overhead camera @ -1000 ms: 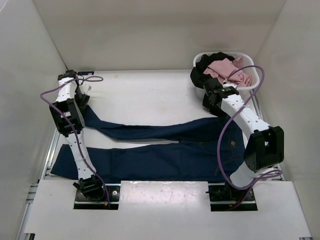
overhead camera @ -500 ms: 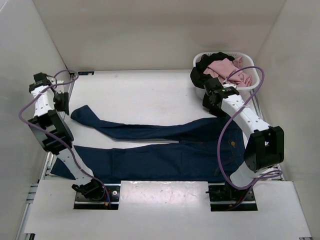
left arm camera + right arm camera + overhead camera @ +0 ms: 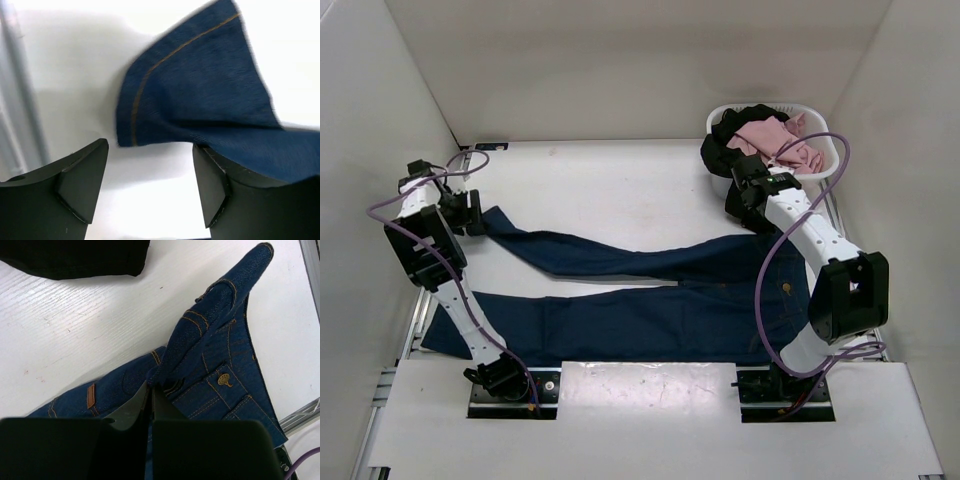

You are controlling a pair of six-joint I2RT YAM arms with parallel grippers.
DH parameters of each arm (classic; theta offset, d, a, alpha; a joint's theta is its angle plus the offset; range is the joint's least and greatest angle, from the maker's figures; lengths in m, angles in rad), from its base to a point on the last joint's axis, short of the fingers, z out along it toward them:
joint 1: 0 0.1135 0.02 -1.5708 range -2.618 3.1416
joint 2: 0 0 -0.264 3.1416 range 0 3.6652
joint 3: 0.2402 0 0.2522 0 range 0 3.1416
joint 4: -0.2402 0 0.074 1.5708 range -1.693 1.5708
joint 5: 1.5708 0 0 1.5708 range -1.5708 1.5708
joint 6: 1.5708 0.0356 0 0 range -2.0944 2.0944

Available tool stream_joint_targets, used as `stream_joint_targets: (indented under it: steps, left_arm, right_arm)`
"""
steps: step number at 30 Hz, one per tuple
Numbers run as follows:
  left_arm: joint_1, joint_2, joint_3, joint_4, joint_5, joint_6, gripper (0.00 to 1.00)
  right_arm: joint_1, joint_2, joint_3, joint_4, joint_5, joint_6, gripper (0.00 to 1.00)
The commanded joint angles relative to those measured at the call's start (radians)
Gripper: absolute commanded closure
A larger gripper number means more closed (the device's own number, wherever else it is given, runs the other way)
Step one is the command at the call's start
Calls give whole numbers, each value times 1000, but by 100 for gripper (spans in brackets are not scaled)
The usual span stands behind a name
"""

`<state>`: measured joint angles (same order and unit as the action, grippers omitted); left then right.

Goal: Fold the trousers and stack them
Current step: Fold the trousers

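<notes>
The dark blue trousers [image 3: 640,315] lie spread on the table, waist at the right, both legs running left. My left gripper [image 3: 470,215] is open at the hem of the far leg. In the left wrist view the hem [image 3: 200,95] with its orange seam lies just ahead of the open gripper [image 3: 150,165], and cloth rests against the right finger [image 3: 212,180]. My right gripper [image 3: 745,205] is shut on the waistband. The right wrist view shows it [image 3: 152,385] pinching a raised fold, with the tan patch [image 3: 90,395] to its left.
A white basket [image 3: 840,150] with pink and black clothes stands at the back right, just behind my right gripper. A black garment [image 3: 75,255] hangs from it onto the table. White walls close in on the left, back and right. A metal rail [image 3: 20,100] runs along the left edge.
My left gripper swung out to the left wall, away from the far leg's hem, then came back to the hem. The far leg's end shifted slightly. The right arm has not moved.
</notes>
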<state>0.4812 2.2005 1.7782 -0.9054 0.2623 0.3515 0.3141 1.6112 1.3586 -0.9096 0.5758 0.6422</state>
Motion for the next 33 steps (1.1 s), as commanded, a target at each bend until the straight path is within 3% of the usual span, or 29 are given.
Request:
stream_joint_targets:
  steps: [1, 4, 5, 8, 12, 13, 17, 21, 27, 31, 33]
  left_arm:
    - [-18, 15, 21, 17, 133, 18, 20]
    - [-18, 25, 35, 17, 176, 4, 26]
    - [-18, 25, 50, 17, 176, 4, 38]
    - [-18, 36, 75, 17, 186, -6, 49]
    - [-18, 59, 116, 8, 175, -16, 83]
    - [-18, 59, 116, 8, 175, -25, 86]
    - [-9, 47, 104, -1, 166, -25, 86]
    - [11, -11, 133, -1, 56, -2, 86]
    - [30, -117, 224, -199, -69, 168, 86]
    - [123, -305, 17, -288, -202, 297, 86]
    - [205, -375, -81, -300, -280, 369, 86]
  right_arm:
    - [-6, 16, -4, 18, 16, -22, 100]
    - [-6, 26, 16, 18, 16, -22, 100]
    - [-6, 26, 16, 18, 16, -22, 100]
    - [-6, 26, 16, 18, 16, -22, 100]
    - [-6, 35, 16, 18, 16, -22, 100]
    - [-6, 35, 16, 18, 16, -22, 100]
    - [-6, 44, 34, 18, 16, -22, 100]
    - [-32, 53, 83, 9, 25, -33, 100]
    - [-69, 73, 292, -77, 35, -96, 100]
    - [-69, -89, 159, -152, -17, -3, 100]
    - [-69, -220, -42, -140, -37, 72, 100]
